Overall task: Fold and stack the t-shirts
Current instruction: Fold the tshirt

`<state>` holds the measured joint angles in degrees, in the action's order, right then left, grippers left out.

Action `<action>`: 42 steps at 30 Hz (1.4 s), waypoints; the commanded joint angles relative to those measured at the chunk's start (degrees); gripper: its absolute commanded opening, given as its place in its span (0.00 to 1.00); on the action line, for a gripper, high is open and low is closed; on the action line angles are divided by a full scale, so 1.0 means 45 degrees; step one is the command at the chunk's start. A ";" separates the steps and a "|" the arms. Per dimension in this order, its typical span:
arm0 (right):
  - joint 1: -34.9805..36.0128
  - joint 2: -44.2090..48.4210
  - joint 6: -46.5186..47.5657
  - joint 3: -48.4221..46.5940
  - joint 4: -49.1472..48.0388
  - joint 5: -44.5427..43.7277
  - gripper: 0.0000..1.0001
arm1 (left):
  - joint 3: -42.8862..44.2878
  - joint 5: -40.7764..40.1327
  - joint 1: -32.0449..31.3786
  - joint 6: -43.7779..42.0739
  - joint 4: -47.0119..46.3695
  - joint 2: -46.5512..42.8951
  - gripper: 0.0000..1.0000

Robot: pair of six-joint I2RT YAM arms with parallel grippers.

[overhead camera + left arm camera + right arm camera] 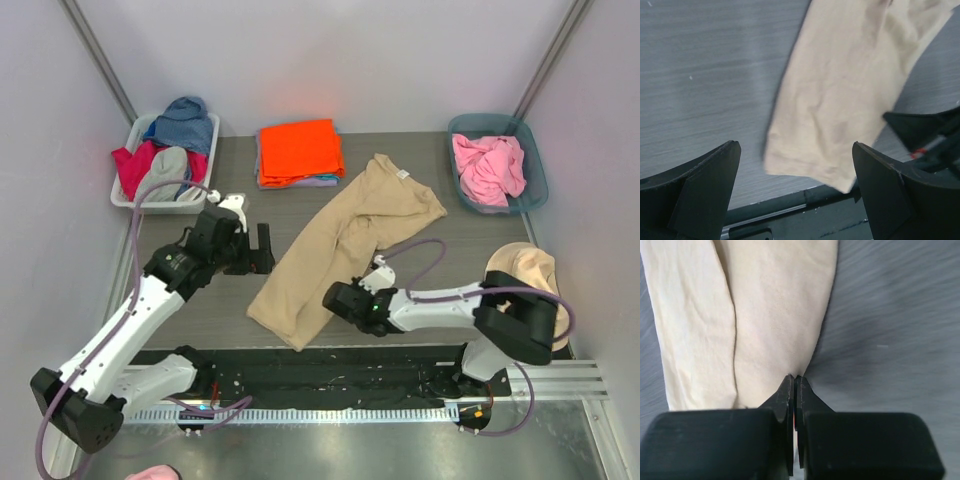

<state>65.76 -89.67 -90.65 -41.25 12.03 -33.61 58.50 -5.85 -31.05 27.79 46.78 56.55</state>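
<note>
A tan t-shirt (340, 240) (840, 100) (765, 315) lies half folded lengthwise, slanting across the middle of the table. My right gripper (335, 297) (795, 376) is low at the shirt's near right edge, its jaws shut on the hem there. My left gripper (265, 250) (795, 145) hovers open just left of the shirt, above its near corner, with nothing between its fingers. A folded orange t-shirt (298, 150) lies at the back on a lavender one (325, 182). A crumpled pink t-shirt (488, 168) sits in the right bin.
A white bin (120, 195) of mixed clothes stands at the back left. A teal bin (535, 150) stands at the back right. A beige cloth (530, 270) lies by the right arm's elbow. A dark rail (330, 375) runs along the near table edge.
</note>
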 commanded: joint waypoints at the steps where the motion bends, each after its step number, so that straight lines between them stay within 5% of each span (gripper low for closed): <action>1: -0.0236 0.2383 0.0222 0.0944 0.2538 -0.1047 0.01 | -0.1045 0.0791 -0.0364 0.0425 -0.1058 0.0497 1.00; 11: -0.1915 0.5628 0.1980 0.2233 0.3869 -0.0521 0.01 | -0.1263 -0.1239 -0.4914 0.1187 -0.2740 0.3252 0.91; 17: -0.2015 0.5532 0.2137 0.2293 0.3753 -0.0287 0.01 | -0.1281 -0.1220 -0.5540 0.1187 -0.3676 0.4030 0.72; 34: -0.2015 0.5473 0.1903 0.2820 0.3205 0.0104 0.01 | -0.0910 -0.1103 -0.7357 0.1890 -0.5357 0.6609 0.64; 42: -0.2034 0.5688 0.1864 0.2937 0.3205 0.0105 0.01 | -0.1105 -0.1181 -0.7534 0.2047 -0.5455 0.7471 0.53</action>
<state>56.77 -65.56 -81.62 -28.47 26.79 -31.77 52.90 -10.37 -64.51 36.03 24.99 89.71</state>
